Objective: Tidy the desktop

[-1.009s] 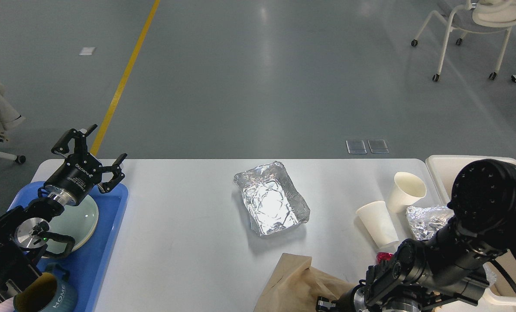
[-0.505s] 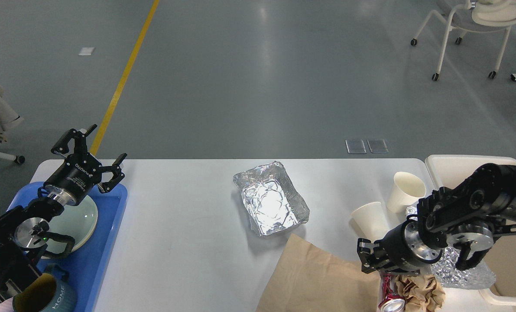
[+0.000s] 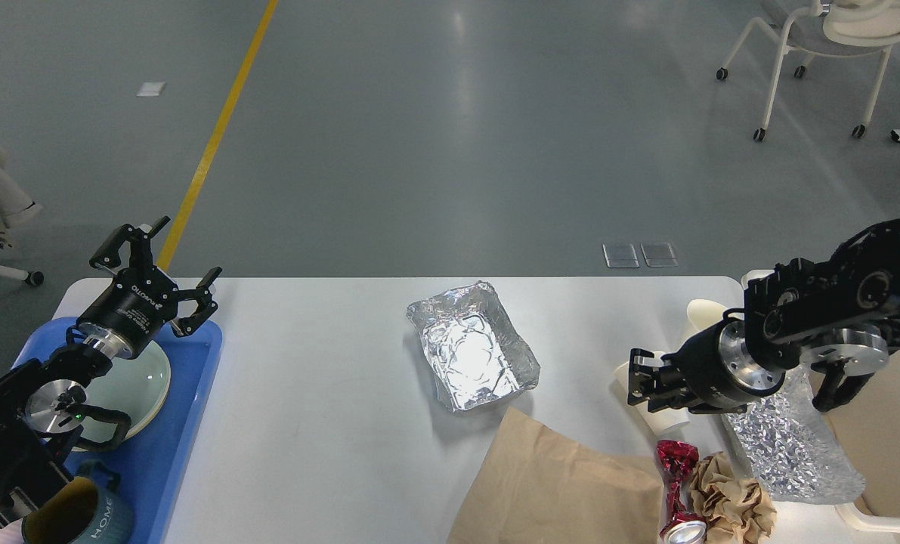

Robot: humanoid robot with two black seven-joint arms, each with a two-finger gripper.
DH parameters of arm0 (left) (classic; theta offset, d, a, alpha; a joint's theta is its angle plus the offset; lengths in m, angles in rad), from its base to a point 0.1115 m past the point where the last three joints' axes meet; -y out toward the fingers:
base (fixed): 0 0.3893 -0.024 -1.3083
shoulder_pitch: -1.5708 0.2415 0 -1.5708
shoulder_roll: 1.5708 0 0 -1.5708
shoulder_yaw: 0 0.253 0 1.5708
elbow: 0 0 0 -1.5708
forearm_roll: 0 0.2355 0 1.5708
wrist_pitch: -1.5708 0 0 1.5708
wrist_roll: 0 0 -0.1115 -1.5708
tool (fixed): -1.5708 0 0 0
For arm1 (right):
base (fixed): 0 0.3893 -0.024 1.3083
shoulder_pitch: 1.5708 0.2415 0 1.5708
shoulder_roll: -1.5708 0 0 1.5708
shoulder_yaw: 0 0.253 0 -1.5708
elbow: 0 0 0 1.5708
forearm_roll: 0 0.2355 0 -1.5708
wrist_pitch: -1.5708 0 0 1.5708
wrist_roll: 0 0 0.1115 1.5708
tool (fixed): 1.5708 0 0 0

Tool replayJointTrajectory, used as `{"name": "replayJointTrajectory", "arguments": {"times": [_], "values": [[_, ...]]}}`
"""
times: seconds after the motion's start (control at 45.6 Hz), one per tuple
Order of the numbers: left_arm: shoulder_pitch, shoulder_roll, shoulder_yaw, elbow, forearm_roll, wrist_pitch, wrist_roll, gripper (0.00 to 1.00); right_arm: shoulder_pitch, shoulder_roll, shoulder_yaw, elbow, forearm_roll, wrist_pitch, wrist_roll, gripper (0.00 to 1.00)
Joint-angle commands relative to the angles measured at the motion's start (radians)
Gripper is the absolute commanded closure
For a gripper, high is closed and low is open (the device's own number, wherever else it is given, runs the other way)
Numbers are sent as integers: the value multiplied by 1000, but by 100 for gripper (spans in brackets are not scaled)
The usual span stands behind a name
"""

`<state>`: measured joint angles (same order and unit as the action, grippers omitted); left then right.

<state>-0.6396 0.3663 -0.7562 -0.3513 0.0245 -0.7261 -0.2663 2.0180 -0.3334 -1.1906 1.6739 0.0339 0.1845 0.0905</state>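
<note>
Head view: blue tray holds a pale plate and mug; the foil pan on the desktop sits empty. Left gripper gapes wide, gripping nothing; right gripper jaws I cannot tell.

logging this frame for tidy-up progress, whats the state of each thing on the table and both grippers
foil tray: upright, open, empty
near paper cup: tilted, partly hidden
far paper cup: upright, mostly hidden
red can: crushed, lying down
paper ball: crumpled
paper bag: lying flat
foil sheet: crinkled
mug: upright
plate: flat in blue tray
left gripper: jaws open, empty
right gripper: raised above the table, jaws unclear
</note>
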Motion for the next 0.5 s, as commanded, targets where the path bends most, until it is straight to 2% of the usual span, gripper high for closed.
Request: {"name": "replayJointTrajectory", "arguments": {"times": [0.0, 0.175, 0.285, 0.395, 0.483], "values": [[0, 0, 0, 0, 0, -1, -1, 0, 163, -4, 0, 1, -11, 151, 0, 0], [0, 0, 0, 0, 0, -1, -1, 0, 398, -53, -6, 1, -179, 364, 2, 0], [0, 0, 0, 0, 0, -1, -1, 0, 465, -78, 14, 1, -224, 475, 2, 0], [0, 0, 0, 0, 0, -1, -1, 0, 464, -62, 43, 1, -224, 468, 2, 0], [0, -1, 0, 0, 0, -1, -1, 0, 411, -17, 78, 0, -221, 388, 2, 0]]}}
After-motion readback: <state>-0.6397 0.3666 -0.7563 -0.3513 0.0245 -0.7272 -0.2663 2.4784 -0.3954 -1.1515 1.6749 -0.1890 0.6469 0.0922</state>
